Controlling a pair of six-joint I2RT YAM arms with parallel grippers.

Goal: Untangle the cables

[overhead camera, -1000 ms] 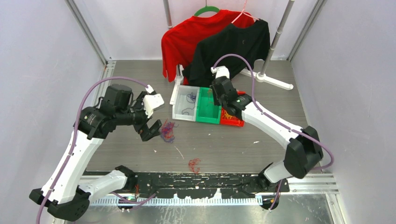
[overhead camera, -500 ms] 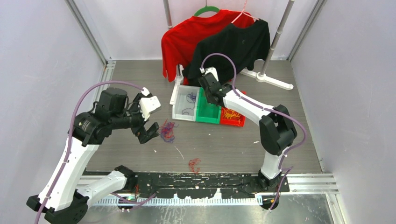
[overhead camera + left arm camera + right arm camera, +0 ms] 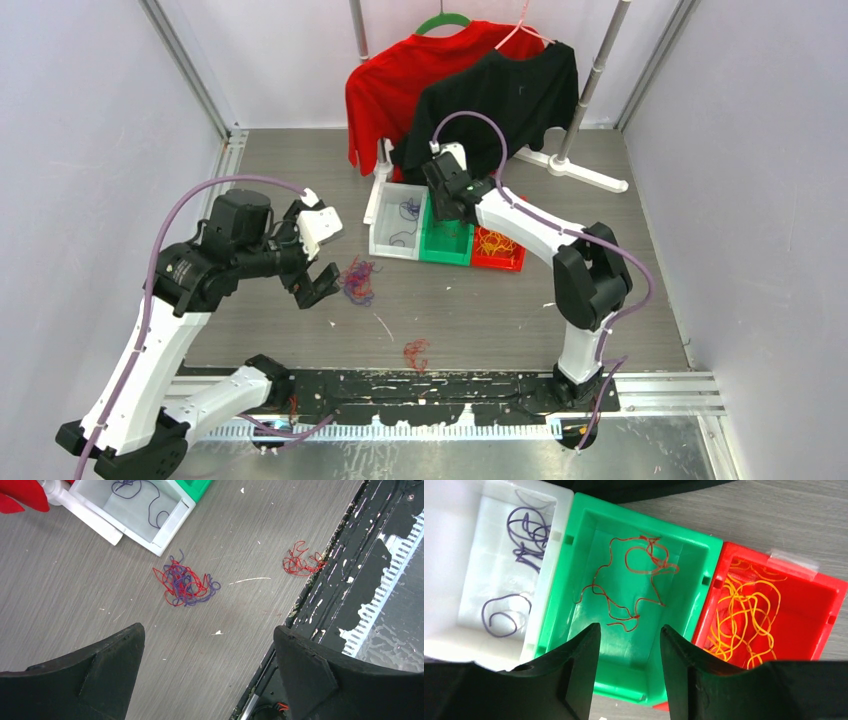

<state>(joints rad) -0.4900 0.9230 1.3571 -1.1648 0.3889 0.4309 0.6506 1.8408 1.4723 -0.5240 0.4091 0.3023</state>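
Observation:
A tangled bunch of red and purple cables [image 3: 186, 584] [image 3: 358, 280] lies on the table beside my left gripper [image 3: 318, 285], which hangs wide open and empty above the table [image 3: 207, 632]. A smaller red bunch [image 3: 300, 562] [image 3: 416, 352] lies near the front rail. My right gripper [image 3: 630, 630] is open over the green bin [image 3: 684, 650], where a dark red cable [image 3: 631, 580] lies loose. Purple cables [image 3: 519, 540] lie in the white bin [image 3: 469, 580]. Yellow-orange cables [image 3: 749, 610] fill the red bin [image 3: 814, 625].
The three bins stand in a row at mid table [image 3: 445, 255]. Behind them a red shirt [image 3: 400, 70] and a black shirt [image 3: 500, 95] hang on a rack with a white base [image 3: 590, 175]. A black rail [image 3: 430, 390] runs along the front edge.
My right gripper moved down over the green bin and opened; the dark red cable now lies free in the bin. My left arm shifted only slightly.

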